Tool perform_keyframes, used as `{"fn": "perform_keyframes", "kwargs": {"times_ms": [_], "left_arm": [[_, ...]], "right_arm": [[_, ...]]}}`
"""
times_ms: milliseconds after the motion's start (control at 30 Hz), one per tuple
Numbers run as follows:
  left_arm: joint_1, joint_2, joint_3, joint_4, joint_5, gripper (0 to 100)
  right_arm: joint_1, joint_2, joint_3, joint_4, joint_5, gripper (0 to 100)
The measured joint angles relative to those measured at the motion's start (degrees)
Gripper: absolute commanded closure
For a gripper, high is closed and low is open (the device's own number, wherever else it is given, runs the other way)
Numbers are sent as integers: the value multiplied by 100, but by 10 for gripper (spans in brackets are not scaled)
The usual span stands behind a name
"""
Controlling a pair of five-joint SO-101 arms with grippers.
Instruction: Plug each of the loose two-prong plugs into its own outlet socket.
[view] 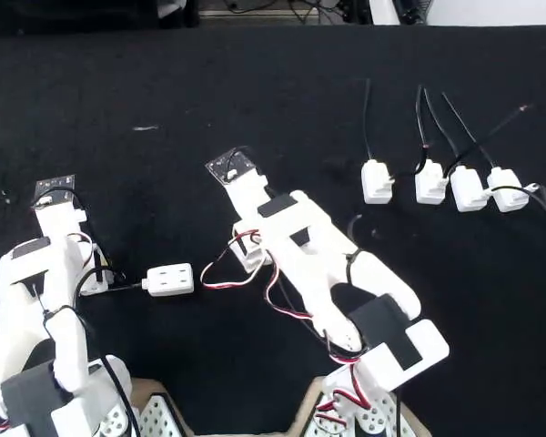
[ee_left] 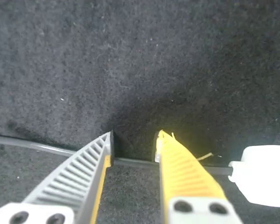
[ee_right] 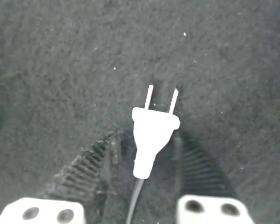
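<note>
A white two-prong plug [ee_right: 151,128] lies on the black mat with its prongs pointing away from the wrist. My right gripper [ee_right: 144,144] is open, one finger on each side of the plug's body, and a gap shows on both sides. In the high view this gripper [view: 251,257] is low over the mat at the centre. My left gripper [ee_left: 134,139] is open too, straddling a thin black cable [ee_left: 32,143] that runs to a white outlet block [ee_left: 263,176]. From above, that outlet block [view: 170,279] lies just right of the left gripper [view: 95,276].
Several white socket blocks on black cords sit in a row at the back right, from one block [view: 377,180] across to another [view: 507,189]. The arm bases and red and black wires [view: 255,278] crowd the front edge.
</note>
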Motion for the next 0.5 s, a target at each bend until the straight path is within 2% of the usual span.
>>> {"fn": "perform_keyframes", "kwargs": {"times_ms": [267,500], "left_arm": [[0,0,0,0,0,845],[-18,0,0,0,0,845]], "right_arm": [[-9,-79,0,229,0,988],[-26,-1029,9,264,9,988]]}}
